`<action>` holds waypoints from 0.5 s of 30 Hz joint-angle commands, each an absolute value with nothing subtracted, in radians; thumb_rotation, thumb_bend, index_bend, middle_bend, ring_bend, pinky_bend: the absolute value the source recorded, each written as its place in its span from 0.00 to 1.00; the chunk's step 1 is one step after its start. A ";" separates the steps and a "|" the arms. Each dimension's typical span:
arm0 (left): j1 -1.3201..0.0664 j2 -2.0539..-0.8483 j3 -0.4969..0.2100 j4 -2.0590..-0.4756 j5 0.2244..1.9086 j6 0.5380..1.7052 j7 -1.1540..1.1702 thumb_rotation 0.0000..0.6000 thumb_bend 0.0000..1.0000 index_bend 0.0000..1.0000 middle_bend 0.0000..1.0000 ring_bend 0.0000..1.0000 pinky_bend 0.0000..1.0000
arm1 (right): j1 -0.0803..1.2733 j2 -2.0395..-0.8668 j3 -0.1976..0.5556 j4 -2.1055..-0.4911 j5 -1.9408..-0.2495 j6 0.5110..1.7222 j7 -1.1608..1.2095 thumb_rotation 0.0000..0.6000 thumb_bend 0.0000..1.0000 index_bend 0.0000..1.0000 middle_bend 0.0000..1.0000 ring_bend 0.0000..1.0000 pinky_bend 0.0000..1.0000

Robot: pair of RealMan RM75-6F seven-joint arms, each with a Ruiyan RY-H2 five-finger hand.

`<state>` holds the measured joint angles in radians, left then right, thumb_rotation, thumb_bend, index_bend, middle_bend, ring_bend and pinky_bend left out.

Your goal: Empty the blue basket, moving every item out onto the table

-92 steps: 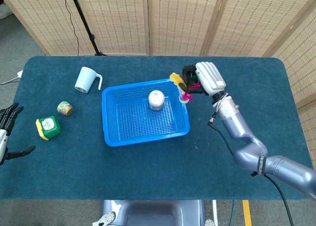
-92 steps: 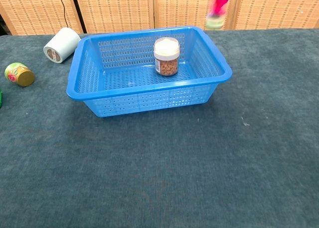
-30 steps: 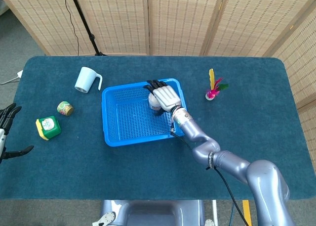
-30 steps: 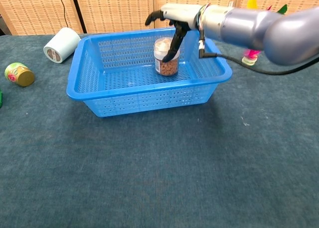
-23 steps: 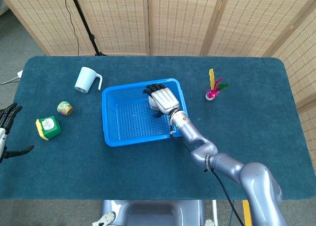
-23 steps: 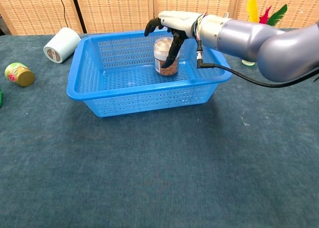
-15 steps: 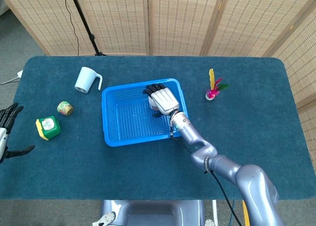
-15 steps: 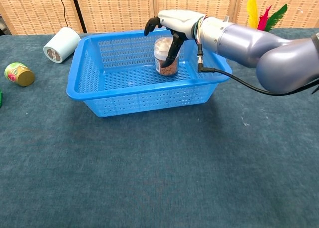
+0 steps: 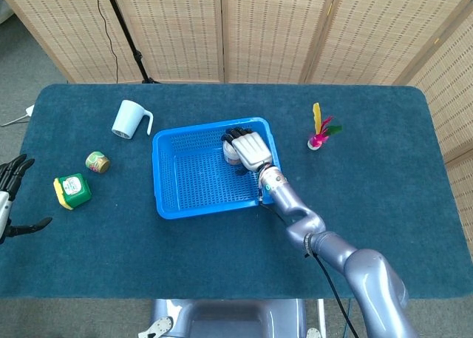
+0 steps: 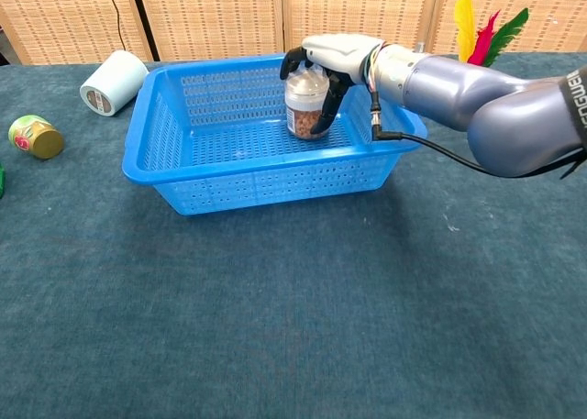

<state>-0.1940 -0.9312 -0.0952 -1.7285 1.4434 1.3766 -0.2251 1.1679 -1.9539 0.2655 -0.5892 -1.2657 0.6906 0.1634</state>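
Observation:
The blue basket (image 9: 157,177) (image 10: 275,159) sits mid-table. Inside it, near the far right corner, stands a clear jar (image 9: 230,153) (image 10: 304,109) with a white lid and brown contents. My right hand (image 9: 251,150) (image 10: 341,50) lies over the jar's lid and grips it, with fingers down its left side and the thumb down its right. The jar is still inside the basket. My left hand (image 9: 10,197) rests at the table's far left edge, fingers spread, holding nothing.
A feathered shuttlecock (image 9: 319,134) (image 10: 481,29) stands on the table right of the basket. Left of the basket lie a pale mug (image 9: 130,120) (image 10: 112,82), a small round tin (image 9: 97,161) (image 10: 35,136) and a green box (image 9: 72,190).
The shuttlecock left my right hand and now stands on the table. That hand moved into the basket, and its fingers closed around the jar in the last half second.

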 commanded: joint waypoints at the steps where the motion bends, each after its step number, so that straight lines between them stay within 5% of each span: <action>1: -0.196 -0.933 -0.095 -1.729 1.443 1.373 -0.222 1.00 0.03 0.00 0.00 0.00 0.00 | 1.173 -1.968 0.265 -0.566 -1.271 0.681 0.180 1.00 0.00 0.27 0.28 0.28 0.40; 6: -0.197 -0.934 -0.095 -1.730 1.439 1.369 -0.218 1.00 0.03 0.00 0.00 0.00 0.00 | 1.180 -2.007 0.265 -0.504 -1.288 0.703 0.211 1.00 0.03 0.44 0.48 0.49 0.61; 9: -0.199 -0.935 -0.095 -1.730 1.437 1.367 -0.215 1.00 0.03 0.00 0.00 0.00 0.00 | 1.180 -2.031 0.267 -0.466 -1.297 0.729 0.239 1.00 0.15 0.55 0.58 0.58 0.69; 15: -0.206 -0.939 -0.096 -1.730 1.429 1.351 -0.205 1.00 0.03 0.00 0.00 0.00 0.00 | 1.179 -2.055 0.259 -0.403 -1.330 0.785 0.336 1.00 0.23 0.58 0.61 0.60 0.72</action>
